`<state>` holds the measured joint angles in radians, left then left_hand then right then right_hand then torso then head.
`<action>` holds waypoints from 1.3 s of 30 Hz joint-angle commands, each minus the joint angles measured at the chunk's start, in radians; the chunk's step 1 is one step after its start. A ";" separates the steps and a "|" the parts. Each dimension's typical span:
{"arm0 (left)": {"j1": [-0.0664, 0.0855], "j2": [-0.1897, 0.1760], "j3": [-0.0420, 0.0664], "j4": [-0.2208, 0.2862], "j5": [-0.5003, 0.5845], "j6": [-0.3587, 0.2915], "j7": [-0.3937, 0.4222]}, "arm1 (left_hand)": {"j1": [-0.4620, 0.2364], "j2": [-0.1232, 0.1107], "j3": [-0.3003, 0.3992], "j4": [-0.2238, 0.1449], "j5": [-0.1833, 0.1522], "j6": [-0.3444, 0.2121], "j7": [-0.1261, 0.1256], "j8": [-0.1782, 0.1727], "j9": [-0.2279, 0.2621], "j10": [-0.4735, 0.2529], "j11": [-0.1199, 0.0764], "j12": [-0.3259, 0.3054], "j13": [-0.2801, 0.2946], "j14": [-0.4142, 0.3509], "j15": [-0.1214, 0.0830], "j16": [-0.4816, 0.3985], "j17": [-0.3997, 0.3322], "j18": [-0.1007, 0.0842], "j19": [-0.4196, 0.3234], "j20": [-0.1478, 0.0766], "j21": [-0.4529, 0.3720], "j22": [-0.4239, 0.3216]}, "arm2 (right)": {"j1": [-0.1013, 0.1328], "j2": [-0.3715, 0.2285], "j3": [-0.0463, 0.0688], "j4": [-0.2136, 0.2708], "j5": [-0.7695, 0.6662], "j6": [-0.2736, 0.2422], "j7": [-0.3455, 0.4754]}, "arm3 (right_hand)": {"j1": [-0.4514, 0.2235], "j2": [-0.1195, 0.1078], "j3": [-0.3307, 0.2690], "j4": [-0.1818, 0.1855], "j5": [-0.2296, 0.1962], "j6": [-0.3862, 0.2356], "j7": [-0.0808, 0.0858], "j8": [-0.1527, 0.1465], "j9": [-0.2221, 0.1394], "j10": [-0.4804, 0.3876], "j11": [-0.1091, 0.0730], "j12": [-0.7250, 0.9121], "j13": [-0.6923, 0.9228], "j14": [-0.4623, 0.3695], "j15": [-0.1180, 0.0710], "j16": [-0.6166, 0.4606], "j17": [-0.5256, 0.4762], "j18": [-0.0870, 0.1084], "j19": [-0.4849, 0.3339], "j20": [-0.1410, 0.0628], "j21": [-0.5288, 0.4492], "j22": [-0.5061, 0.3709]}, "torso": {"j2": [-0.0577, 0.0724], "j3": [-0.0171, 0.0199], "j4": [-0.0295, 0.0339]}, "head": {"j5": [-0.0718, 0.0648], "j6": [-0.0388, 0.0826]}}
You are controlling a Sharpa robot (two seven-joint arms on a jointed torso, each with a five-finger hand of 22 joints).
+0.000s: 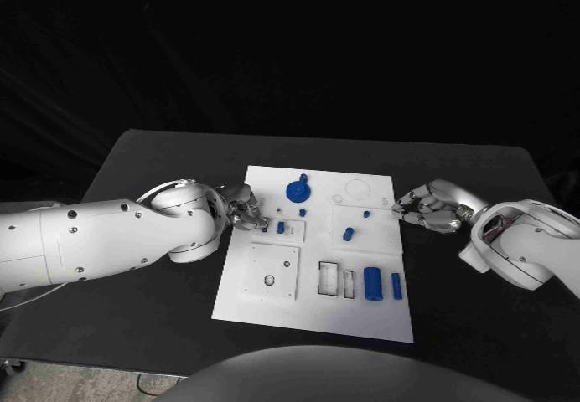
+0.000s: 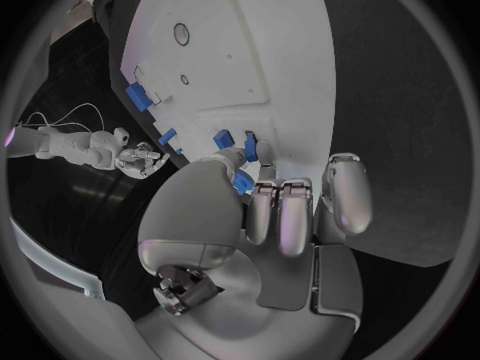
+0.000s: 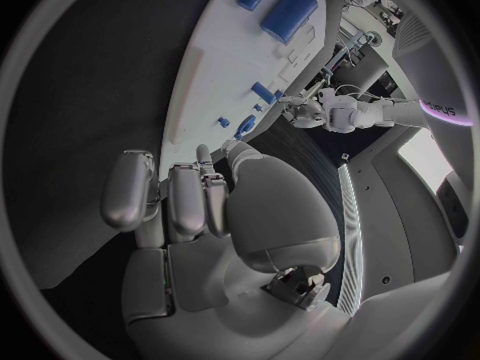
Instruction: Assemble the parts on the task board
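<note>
Task board [image 1: 317,310] sits mid-bench [image 1: 145,167], white plate, long axis running away from the robot. Left hand [image 1: 242,208] is at the board's left edge, fingers curled in toward a small blue part [image 1: 281,227] just inside that edge; left wrist view shows the fingertips [image 2: 262,196] right at blue pieces [image 2: 222,139] on the board rim, but can't tell whether anything is actually pinched or just touched. Right hand [image 1: 427,208] is at the board's right edge, fingers curled together, fingertips at the board rim; right wrist view shows its fingers [image 3: 185,200] bunched close with nothing visible in them. Parts on the board: blue round piece [image 1: 297,192] near the far end, a small blue peg [image 1: 348,234] mid-board, another tiny blue bit [image 1: 364,213] toward the right edge, and two blue cylinders [image 1: 374,283] lying side by side near the front right, beside a rectangular slot [image 1: 328,278]. White square block [image 1: 272,272] front left with small holes.
</note>
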<state>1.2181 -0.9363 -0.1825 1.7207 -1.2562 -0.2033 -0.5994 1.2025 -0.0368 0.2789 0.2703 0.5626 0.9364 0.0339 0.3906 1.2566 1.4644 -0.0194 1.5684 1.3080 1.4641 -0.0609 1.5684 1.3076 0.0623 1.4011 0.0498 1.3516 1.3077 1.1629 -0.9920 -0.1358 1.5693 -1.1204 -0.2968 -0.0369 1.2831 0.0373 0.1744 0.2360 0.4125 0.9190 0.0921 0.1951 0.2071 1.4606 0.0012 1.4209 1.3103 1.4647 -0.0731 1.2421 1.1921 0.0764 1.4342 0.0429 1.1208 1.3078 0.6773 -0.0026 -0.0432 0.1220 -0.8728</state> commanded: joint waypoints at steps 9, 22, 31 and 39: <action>0.000 0.002 0.000 0.002 -0.012 0.011 -0.007 | -0.001 0.008 0.003 0.005 -0.013 0.005 -0.001 0.004 0.002 0.106 -0.007 0.002 0.263 0.107 -0.005 0.002 0.263 -0.004 0.003 -0.002 0.002 0.185 | -0.001 0.003 0.000 -0.001 -0.002 0.013 -0.001 | 0.010 0.000 0.004 -0.001 0.007 -0.001 0.004 -0.004 0.002 0.005 0.002 -0.007 0.075 0.041 0.008 -0.006 -0.003 0.013 -0.007 0.000 -0.008 0.124 | 0.000 0.0001 0.0001 | 0.002 0.000; 0.000 0.003 -0.003 0.010 -0.005 0.031 -0.009 | -0.002 0.005 0.001 0.007 -0.021 0.005 0.000 0.004 0.001 0.106 -0.007 0.002 0.263 0.107 -0.005 0.002 0.263 -0.003 0.001 -0.002 -0.001 0.184 | -0.003 0.004 0.000 -0.003 -0.002 0.012 0.000 | 0.010 0.000 0.004 -0.001 0.007 -0.001 0.004 -0.004 0.002 0.005 0.002 -0.007 0.075 0.041 0.008 -0.006 -0.003 0.013 -0.007 0.000 -0.009 0.124 | -0.002 0.0006 0.0008 | 0.004 0.000; -0.001 0.005 -0.004 0.005 0.000 0.027 -0.007 | -0.043 0.012 -0.016 0.019 -0.120 0.002 0.005 -0.005 -0.012 0.106 -0.002 0.002 0.263 0.107 -0.002 0.002 0.263 -0.003 -0.001 0.001 -0.004 0.184 | -0.004 0.003 0.000 -0.003 -0.002 0.011 0.000 | 0.011 0.000 0.006 -0.002 0.010 -0.001 0.004 -0.005 0.002 0.005 0.003 -0.007 0.075 0.041 0.008 -0.007 -0.004 0.013 -0.006 0.001 -0.009 0.124 | 0.000 0.0001 -0.0003 | 0.005 0.000; -0.001 0.006 -0.004 0.002 0.001 0.022 -0.003 | -0.192 0.035 -0.094 0.024 -0.291 -0.002 0.022 -0.043 -0.052 0.106 0.012 0.002 0.263 0.107 0.010 0.002 0.263 -0.003 -0.001 0.010 -0.007 0.183 | -0.004 0.002 0.000 -0.003 -0.002 0.012 0.000 | 0.011 0.000 0.006 -0.003 0.012 -0.001 0.004 -0.005 0.003 0.005 0.003 -0.007 0.074 0.041 0.008 -0.007 -0.004 0.013 -0.007 0.001 -0.009 0.124 | 0.000 0.0006 0.0002 | 0.005 0.000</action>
<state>1.2185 -0.9329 -0.1857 1.7234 -1.2587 -0.1916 -0.6068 1.0276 -0.0048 0.1937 0.2935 0.2818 0.9362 0.0483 0.3514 1.2083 1.4684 -0.0149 1.5685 1.3076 1.4668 -0.0581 1.5684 1.3074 0.0623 1.3991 0.0518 1.3515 1.3073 1.1594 -0.9901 -0.1358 1.5664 -1.1204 -0.2953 -0.0373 1.2850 0.0392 0.1773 0.2332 0.4207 0.9190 0.0921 0.1951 0.2091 1.4603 0.0014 1.4169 1.3102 1.4647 -0.0731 1.2421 1.1891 0.0764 1.4342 0.0429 1.1152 1.3074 0.6768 -0.0022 -0.0430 0.1270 -0.8728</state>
